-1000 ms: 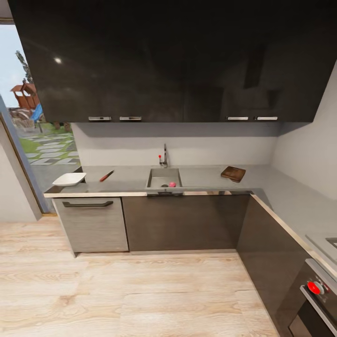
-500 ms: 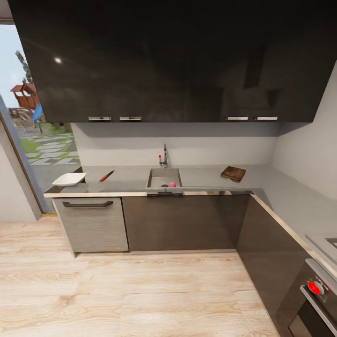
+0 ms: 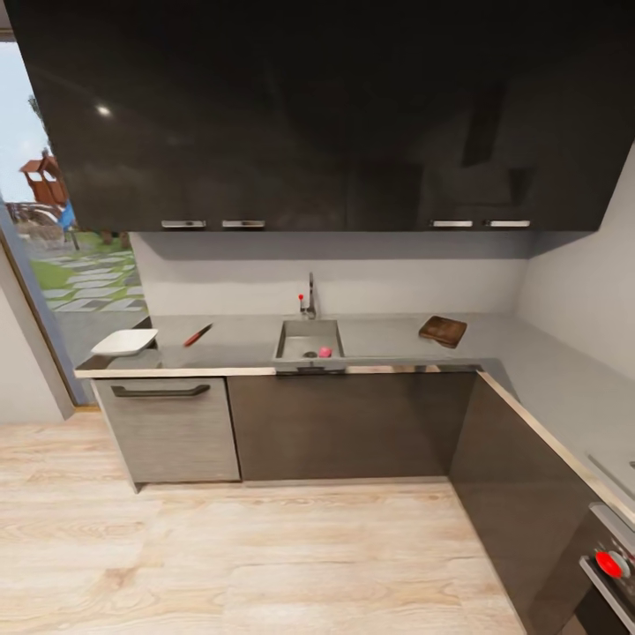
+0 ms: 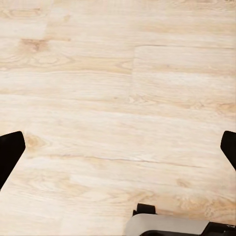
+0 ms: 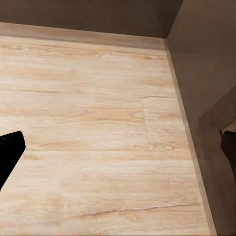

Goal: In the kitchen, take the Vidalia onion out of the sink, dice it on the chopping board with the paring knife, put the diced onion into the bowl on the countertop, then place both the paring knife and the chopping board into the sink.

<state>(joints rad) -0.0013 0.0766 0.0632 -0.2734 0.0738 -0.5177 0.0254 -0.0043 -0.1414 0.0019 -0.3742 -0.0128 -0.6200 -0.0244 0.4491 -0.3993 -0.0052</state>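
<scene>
The Vidalia onion [image 3: 324, 352], a small pink bulb, lies in the steel sink [image 3: 304, 336] near its front edge, below the faucet [image 3: 310, 295]. On the grey countertop [image 3: 388, 337] the brown chopping board [image 3: 442, 331] lies to the right of the sink. The red-handled paring knife [image 3: 197, 335] lies to the sink's left, and the white bowl [image 3: 124, 341] sits at the far left end. My left gripper [image 4: 119, 150] and right gripper [image 5: 119, 147] hang open over the wooden floor, far from the counter, with nothing between the fingers.
Dark wall cabinets [image 3: 317, 115] hang over the counter. The counter turns a corner and runs toward me on the right, ending at an oven with a red knob [image 3: 608, 563]. A doorway [image 3: 53, 265] to a garden opens at left. Light wood floor [image 3: 265, 556] lies between me and the cabinets.
The whole head view has shifted slightly, so the camera has moved a little toward the counter. The onion, knife, bowl and board lie where they were.
</scene>
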